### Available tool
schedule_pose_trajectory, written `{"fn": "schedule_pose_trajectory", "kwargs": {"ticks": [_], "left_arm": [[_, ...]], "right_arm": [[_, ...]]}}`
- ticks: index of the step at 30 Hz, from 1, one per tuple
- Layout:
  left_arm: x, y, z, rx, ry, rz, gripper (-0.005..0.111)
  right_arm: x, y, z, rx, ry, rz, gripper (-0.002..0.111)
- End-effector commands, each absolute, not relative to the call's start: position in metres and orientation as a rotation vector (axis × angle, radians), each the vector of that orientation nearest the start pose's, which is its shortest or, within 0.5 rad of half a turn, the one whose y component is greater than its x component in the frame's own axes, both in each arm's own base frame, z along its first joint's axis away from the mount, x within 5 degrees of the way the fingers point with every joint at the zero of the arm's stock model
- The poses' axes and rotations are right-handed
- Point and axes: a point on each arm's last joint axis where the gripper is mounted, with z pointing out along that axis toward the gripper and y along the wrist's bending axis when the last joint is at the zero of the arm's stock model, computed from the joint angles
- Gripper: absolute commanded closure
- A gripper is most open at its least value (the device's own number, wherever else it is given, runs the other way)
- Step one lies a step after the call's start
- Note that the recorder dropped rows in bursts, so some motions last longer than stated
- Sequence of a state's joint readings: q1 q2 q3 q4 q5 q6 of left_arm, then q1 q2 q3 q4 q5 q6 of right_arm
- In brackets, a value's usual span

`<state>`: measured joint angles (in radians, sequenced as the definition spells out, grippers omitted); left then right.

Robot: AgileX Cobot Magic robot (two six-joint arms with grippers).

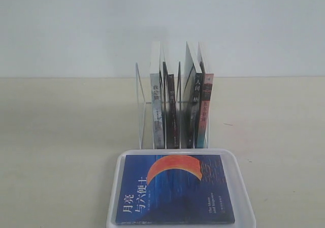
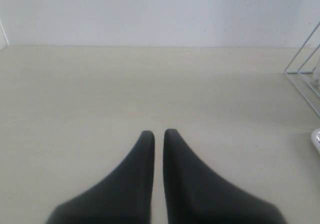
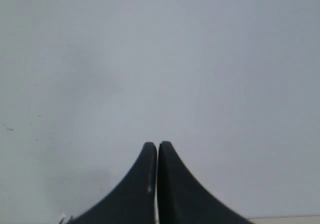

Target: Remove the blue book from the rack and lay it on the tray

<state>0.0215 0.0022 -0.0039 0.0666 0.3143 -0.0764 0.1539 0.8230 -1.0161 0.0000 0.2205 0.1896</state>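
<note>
The left claw hangs low over the bench with its two dark fingers drawn almost together, only a thin slit between the tips and nothing in it; the right claw has its fingers pressed tip to tip, also empty, and faces the pale wall, with only a sliver of bench at the edge of its view. Neither claw shows from the exterior camera.

Off to one side of the left claw, well apart from it, a corner of the clear rack comes into the wrist view; nearer, a white rounded bit of the tray peeks in at the edge.

From the exterior camera, the blue book lies flat on the tray, cover up, with the orange-red crescent towards the rack and the white title running along the left side; it is inside the rim, with white showing at the left, right and far edges; the near edge is cut off by the frame.

Just behind the tray stands the rack, upright on the bench; its leftmost slot is bare. A grey-spined book stands left of the middle, a dark-spined book right of it, and a red-and-teal-spined book at the far right; all are upright or nearly so. What sits between the grey and dark spines is too murky to tell.
</note>
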Motion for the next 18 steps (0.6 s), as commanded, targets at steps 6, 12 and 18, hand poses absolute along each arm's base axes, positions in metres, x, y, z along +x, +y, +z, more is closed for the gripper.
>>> {"fn": "schedule_pose_trajectory", "kwargs": {"ticks": [6,12,18], "left_arm": [[0.054,0.003,0.186,-0.034,1.789,0.023,0.101],[0.054,0.003,0.186,-0.034,1.789,0.023,0.101],[0.054,0.003,0.186,-0.034,1.789,0.023,0.101]], "right_arm": [[0.105,0.003,0.334,0.115,1.537,0.158,0.108],[0.090,0.002,0.283,0.111,1.453,0.160,0.108],[0.076,0.002,0.245,0.103,1.448,0.153,0.108]]}}
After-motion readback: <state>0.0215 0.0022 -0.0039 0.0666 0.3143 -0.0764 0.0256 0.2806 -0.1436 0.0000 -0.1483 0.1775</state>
